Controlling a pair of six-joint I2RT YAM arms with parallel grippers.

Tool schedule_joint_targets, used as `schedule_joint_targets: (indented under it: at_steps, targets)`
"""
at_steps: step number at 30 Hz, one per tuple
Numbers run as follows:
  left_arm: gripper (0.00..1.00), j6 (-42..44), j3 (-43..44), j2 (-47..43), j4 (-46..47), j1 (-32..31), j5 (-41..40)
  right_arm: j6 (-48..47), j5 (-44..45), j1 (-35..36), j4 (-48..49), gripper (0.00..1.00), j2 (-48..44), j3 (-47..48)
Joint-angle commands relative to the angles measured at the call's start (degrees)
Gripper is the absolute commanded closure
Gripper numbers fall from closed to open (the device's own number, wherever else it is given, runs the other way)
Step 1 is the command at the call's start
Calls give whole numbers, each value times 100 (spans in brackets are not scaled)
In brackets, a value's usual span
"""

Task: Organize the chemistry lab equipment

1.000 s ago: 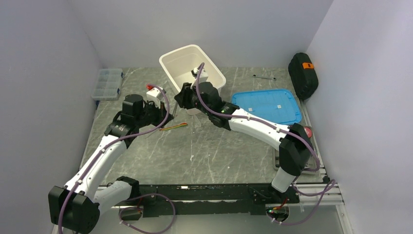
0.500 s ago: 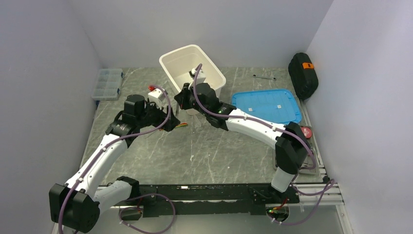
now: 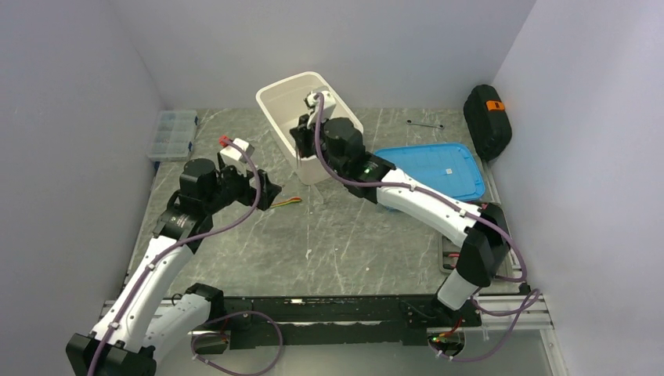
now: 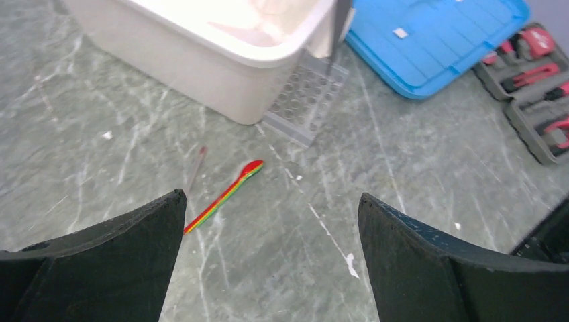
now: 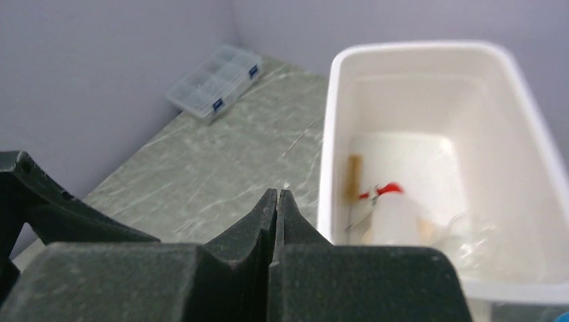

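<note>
Organizer box [image 3: 174, 133] far left, by the wall. Left gripper [image 4: 270, 201] has its jaws wide and empty, hovering above a rainbow-striped spatula [image 4: 225, 194] on the table. Clear plastic tube rack [image 4: 305, 100] lies just beside the white bin [image 5: 325, 168] — squeeze bottle with red nozzle [image 5: 399, 215] is inside. Right gripper [image 5: 277, 201] has its jaws pressed together, by the bin's rim. Blue lid [image 3: 431, 168] lies right of the bin.

Overhead view, two wrist views sharing bin [image 4: 168, 60]

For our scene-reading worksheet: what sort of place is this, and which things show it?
Probably a robotics test cell staged as a chemistry bench: two robot arms bolted to a walled-in table, a clear tube rack beside a white bin, and a red-nozzled squeeze bottle inside it.
</note>
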Motion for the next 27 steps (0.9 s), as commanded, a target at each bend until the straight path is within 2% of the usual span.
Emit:
schedule_joint_targets:
  at_steps: [1, 5, 8, 13, 17, 27]
  targets:
    - [1, -36, 0, 48, -17, 159, -716, -1183, 188, -192, -200, 100, 126, 650]
    - [1, -60, 13, 2, -159, 157, -1208, -1636, -25, -465, -297, 100, 404, 973]
    - [1, -63, 12, -21, -162, 161, -1277, -1854, -553, -820, -567, 100, 803, 1475]
    - [1, -86, 15, -12, -176, 161, -1287, -2200, -1315, -1241, -1973, 100, 2043, 3040]
    - [1, -93, 24, -1, -191, 161, -1287, -2391, -1119, -1361, -2707, 100, 2904, 3956]
    - [1, -93, 92, 150, -269, 161, -1230, -2301, -1400, -1721, -3104, 100, 3834, 4620]
